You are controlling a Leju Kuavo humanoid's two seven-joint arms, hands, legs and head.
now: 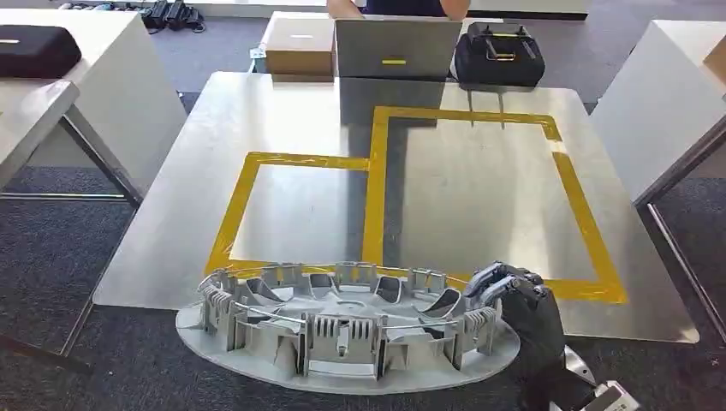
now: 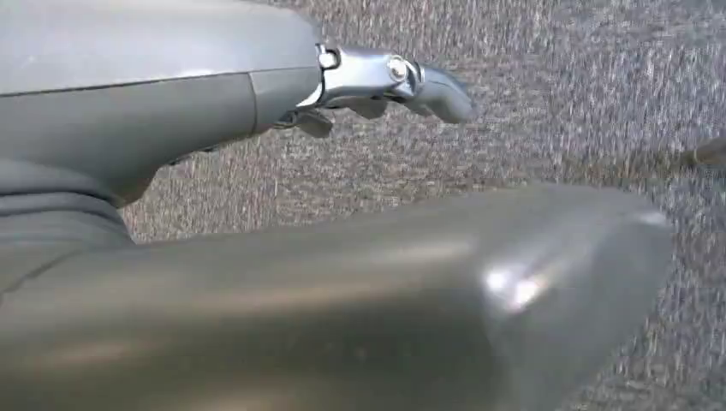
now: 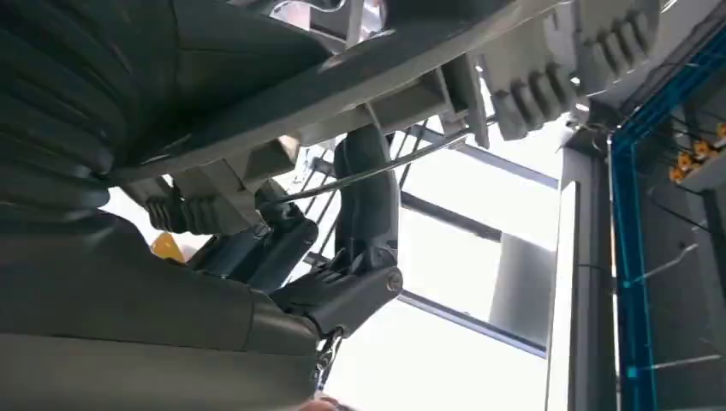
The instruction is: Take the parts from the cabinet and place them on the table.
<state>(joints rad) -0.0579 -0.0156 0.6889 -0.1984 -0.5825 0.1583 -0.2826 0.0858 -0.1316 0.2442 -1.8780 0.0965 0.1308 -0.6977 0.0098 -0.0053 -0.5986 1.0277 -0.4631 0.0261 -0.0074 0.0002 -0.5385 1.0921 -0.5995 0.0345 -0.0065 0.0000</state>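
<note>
A large grey oval part (image 1: 342, 330) with a ring of ribbed housings hangs over the near edge of the metal table (image 1: 282, 111), its far rim just above the table's front. My right hand (image 1: 518, 295) grips the part's right end; in the right wrist view its dark fingers (image 3: 368, 197) curl around the part's ribbed rim (image 3: 531, 77). My left hand (image 2: 257, 214) is over grey carpet, its thumb (image 2: 385, 282) and one finger (image 2: 428, 86) apart with nothing between them.
Two rectangles of yellow tape (image 1: 377, 171) mark the tabletop. At its far edge stand a cardboard box (image 1: 298, 44), an open grey laptop (image 1: 395, 47) and a black case (image 1: 498, 53), with a person (image 1: 394, 7) behind. White tables flank left (image 1: 86, 77) and right (image 1: 659, 94).
</note>
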